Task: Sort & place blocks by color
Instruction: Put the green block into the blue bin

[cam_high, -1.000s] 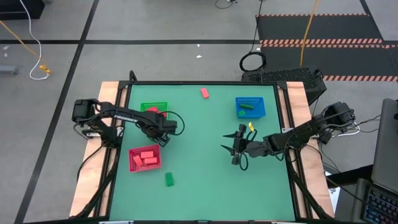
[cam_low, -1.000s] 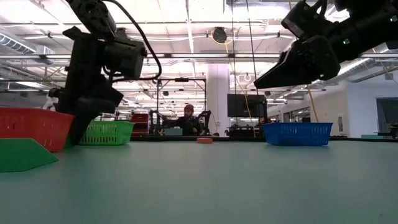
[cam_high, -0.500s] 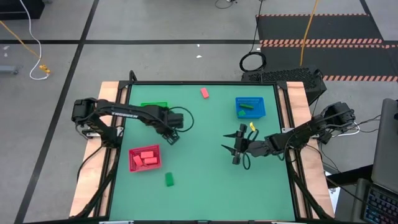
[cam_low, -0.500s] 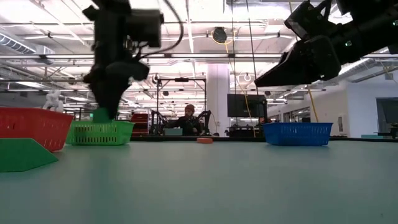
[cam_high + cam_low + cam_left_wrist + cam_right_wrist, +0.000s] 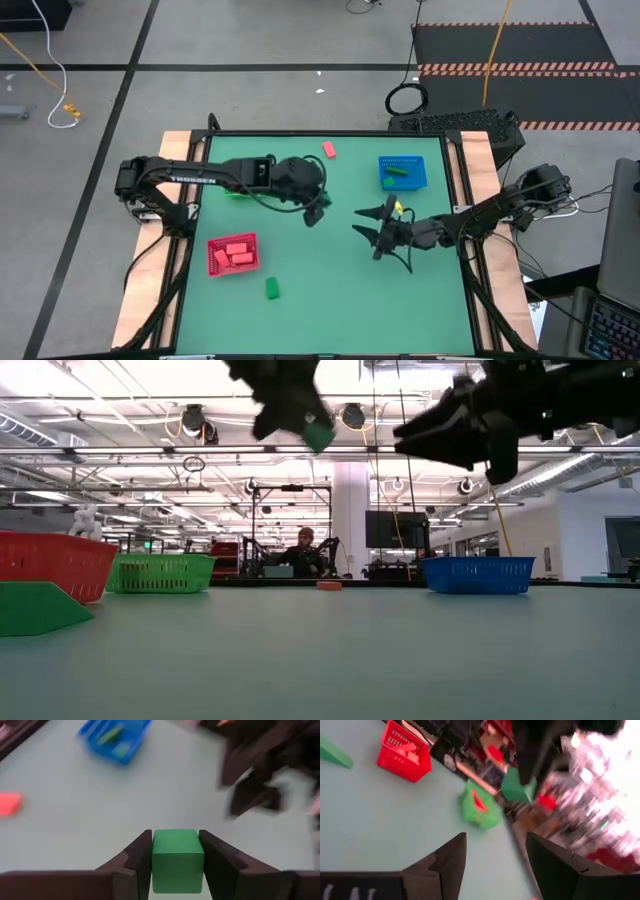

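Note:
My left gripper (image 5: 316, 212) is high over the middle of the table, shut on a green cube (image 5: 177, 857), which also shows in the low view (image 5: 318, 432) and in the right wrist view (image 5: 517, 785). My right gripper (image 5: 364, 226) hovers open just to its right, its fingers (image 5: 447, 860) pointing at the left gripper. A red block (image 5: 328, 149) rests on the table near the far edge. Another green block (image 5: 271, 289) lies near the near edge. Several red blocks lie in the red tray (image 5: 233, 253). My left gripper pinches the green cube by two opposite side faces (image 5: 155, 855), one finger (image 5: 137, 857) on each. The cube is lifted well clear of the table and sits between the fingertips, as the low view shows (image 5: 318, 432).
The green tray (image 5: 238, 190) lies partly under my left arm and holds a red piece (image 5: 477, 802). The blue tray (image 5: 402, 172) at the far right holds green pieces. A small yellow thing (image 5: 403, 203) lies beside my right arm. A person (image 5: 303, 550) sits beyond the far edge.
My left gripper has carried the green cube from beside the red and green trays toward the table's right and well up, so the cube now hangs high over the middle. My right gripper has swung a little toward the left gripper and tipped closer to level.

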`<action>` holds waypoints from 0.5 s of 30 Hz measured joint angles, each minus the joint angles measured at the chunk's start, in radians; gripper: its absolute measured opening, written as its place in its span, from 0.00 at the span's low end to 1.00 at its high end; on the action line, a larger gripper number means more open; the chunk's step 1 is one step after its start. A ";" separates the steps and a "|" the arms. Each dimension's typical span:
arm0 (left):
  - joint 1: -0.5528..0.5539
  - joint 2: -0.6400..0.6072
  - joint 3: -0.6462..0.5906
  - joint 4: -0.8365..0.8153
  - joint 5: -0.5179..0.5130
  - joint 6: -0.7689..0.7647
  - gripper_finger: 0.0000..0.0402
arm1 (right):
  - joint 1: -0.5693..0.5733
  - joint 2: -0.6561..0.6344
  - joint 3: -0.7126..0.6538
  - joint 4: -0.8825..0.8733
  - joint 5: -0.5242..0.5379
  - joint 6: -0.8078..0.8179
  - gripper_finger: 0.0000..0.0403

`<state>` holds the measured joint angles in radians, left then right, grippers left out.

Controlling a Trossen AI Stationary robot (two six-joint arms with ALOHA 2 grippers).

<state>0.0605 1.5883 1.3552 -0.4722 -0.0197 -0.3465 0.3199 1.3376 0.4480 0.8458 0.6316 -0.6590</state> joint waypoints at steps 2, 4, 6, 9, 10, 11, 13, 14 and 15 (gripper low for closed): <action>-0.005 0.000 0.000 0.079 0.040 0.015 0.34 | 0.000 0.000 0.000 0.060 0.000 -0.116 0.49; -0.012 0.001 0.000 0.120 0.057 0.024 0.36 | 0.001 0.000 0.000 0.137 -0.003 -0.188 0.50; -0.018 0.007 0.000 0.142 0.062 0.024 0.40 | 0.001 0.000 0.000 0.222 -0.004 -0.245 0.52; -0.024 0.009 0.000 0.158 0.063 0.024 0.45 | 0.001 0.000 0.000 0.328 -0.018 -0.295 0.58; -0.024 0.009 0.000 0.170 0.063 0.024 0.45 | -0.003 0.000 0.000 0.352 -0.041 -0.297 0.60; -0.024 0.009 0.000 0.182 0.063 0.024 0.44 | -0.009 0.000 0.000 0.369 -0.074 -0.294 0.62; -0.024 0.009 0.000 0.205 0.063 0.025 0.41 | -0.021 0.000 0.000 0.372 -0.156 -0.269 0.66; -0.024 0.009 0.000 0.213 0.063 0.025 0.39 | -0.026 0.000 0.000 0.368 -0.185 -0.256 0.68; -0.023 0.009 0.000 0.217 0.063 0.025 0.37 | -0.027 0.000 0.000 0.361 -0.190 -0.243 0.70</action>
<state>0.0370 1.5974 1.3556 -0.2556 0.0437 -0.3216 0.2925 1.3376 0.4484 1.2070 0.4418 -0.9018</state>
